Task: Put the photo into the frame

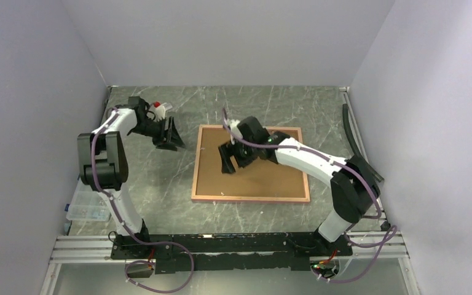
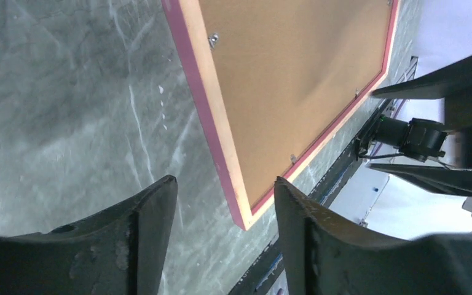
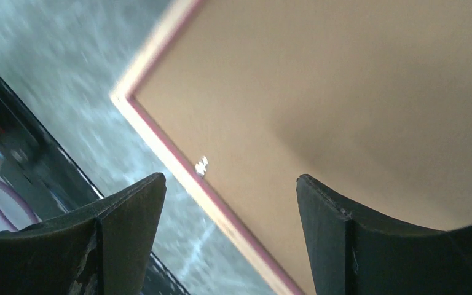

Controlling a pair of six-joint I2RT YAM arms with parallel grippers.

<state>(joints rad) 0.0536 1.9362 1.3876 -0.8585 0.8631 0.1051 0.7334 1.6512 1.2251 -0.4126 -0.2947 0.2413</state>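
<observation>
The frame [image 1: 252,198] lies flat on the grey-green table [image 1: 160,184], near the middle and a bit to the right. Its back side faces up. A thin pink line runs around the edge, with light wood next to it. A brown board [image 1: 264,181] fills the inside of the frame.

The left gripper [image 1: 171,144] is over the table, to the left of the frame's far corner. It does not touch the frame. Its two fingers are spread wide and there is nothing between them. In its own camera, the left gripper [image 2: 224,184] looks down at the table and at the frame [image 2: 212,117]. The brown board [image 2: 295,74] is also in that view. A small shiny metal clip [image 2: 212,40] sits on the wood edge, and another clip [image 2: 293,158] sits on the next side.

The right gripper [image 1: 229,163] is over the left part of the brown board. Its fingers are also wide apart and hold nothing. It does not touch the board. Its own camera is a bit blurry. In it, the right gripper [image 3: 230,179] is above the pink edge of the frame [image 3: 160,132]. The brown board [image 3: 344,92] fills most of this view. One little metal clip [image 3: 201,165] shines on the edge between the two fingers.
</observation>
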